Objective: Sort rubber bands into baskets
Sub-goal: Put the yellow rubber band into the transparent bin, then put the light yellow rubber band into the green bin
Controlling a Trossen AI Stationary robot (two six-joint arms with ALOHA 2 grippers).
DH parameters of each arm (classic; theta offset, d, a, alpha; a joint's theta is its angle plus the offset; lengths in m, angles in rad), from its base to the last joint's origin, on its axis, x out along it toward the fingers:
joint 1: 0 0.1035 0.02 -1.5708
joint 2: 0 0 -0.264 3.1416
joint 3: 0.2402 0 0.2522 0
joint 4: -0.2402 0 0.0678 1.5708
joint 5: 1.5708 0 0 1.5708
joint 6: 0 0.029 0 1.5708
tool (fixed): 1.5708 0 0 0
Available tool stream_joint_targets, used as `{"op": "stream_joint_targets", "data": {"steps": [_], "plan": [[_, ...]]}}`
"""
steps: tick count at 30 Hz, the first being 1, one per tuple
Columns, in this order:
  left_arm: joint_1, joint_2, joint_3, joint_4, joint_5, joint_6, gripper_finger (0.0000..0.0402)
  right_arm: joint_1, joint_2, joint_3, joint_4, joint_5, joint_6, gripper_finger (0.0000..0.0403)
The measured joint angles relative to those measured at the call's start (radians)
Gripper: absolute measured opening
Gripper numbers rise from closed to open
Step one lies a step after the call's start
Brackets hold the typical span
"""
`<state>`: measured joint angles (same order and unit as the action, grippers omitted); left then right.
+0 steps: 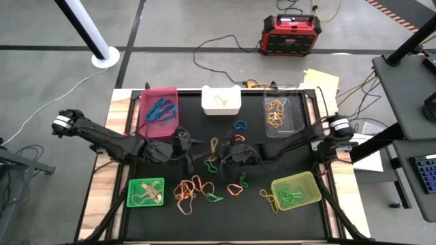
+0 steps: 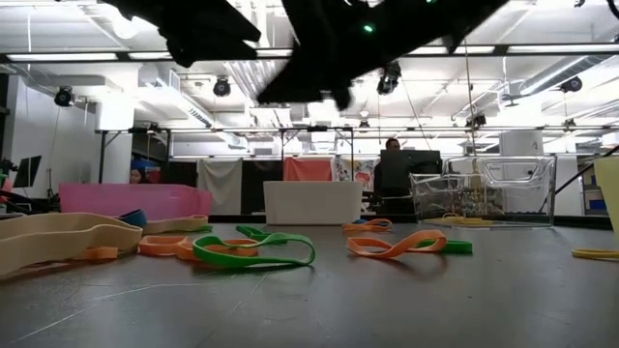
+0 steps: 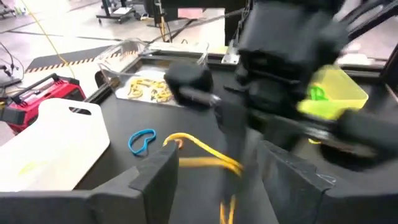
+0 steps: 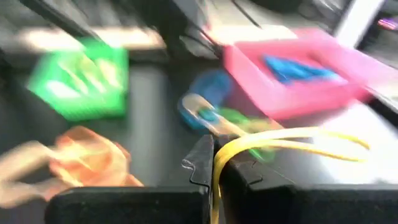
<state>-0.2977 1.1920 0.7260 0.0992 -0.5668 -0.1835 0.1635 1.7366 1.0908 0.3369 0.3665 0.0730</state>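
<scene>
High view: both arms meet over the middle of the black desk point(image 1: 225, 211); the left gripper point(image 1: 182, 141) and right gripper point(image 1: 238, 154) hang close together above scattered rubber bands point(image 1: 194, 192), with the white basket point(image 1: 221, 101), pink basket point(image 1: 159, 111), clear basket point(image 1: 283, 114), green basket point(image 1: 146, 192) and yellow-green basket point(image 1: 296, 190) around them.
Low view: loose bands lie flat on the desk; both grippers are dark shapes overhead.
Left wrist view: left jaws stand released, a yellow band point(image 3: 202, 155) stretched between them and the right gripper beyond.
Right wrist view: right jaws are clenched on the yellow band point(image 4: 286, 142), which arcs away from the pinch.
Step, as I judge it: a handover to the right arm.
Advice: draw the left arm clear first, so the band does not snag, then carry it to the clear basket, which already holds yellow.
</scene>
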Motion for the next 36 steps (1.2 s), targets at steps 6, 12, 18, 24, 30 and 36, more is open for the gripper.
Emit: {"op": "stream_joint_targets", "data": {"steps": [6,12,18,24,30,36], "plan": [[-0.001,-0.103,0.0,-0.142,0.021,-0.071,0.021,-0.078,-0.246,0.0,-0.669,0.471,0.064,0.0009],[-0.002,-0.143,0.0,-0.254,0.137,-0.18,0.0208,-0.314,-0.458,-0.011,-1.193,0.56,0.55,0.0009],[-0.002,-0.094,0.0,-0.258,0.139,-0.209,0.0208,-0.556,-0.499,-0.07,-1.215,0.389,0.649,0.0014],[-0.002,-0.067,-0.001,-0.294,0.172,-0.267,0.0208,-0.659,-0.442,-0.095,-1.19,0.307,0.555,0.0063],[-0.007,-0.057,0.086,-0.571,0.295,-0.431,0.0208,-0.659,-0.407,-0.095,-1.187,0.306,0.532,0.0137],[-0.061,0.016,0.155,-0.699,0.442,-0.576,0.0208,-0.577,-0.459,-0.095,-1.18,0.287,0.533,0.0187]]}}
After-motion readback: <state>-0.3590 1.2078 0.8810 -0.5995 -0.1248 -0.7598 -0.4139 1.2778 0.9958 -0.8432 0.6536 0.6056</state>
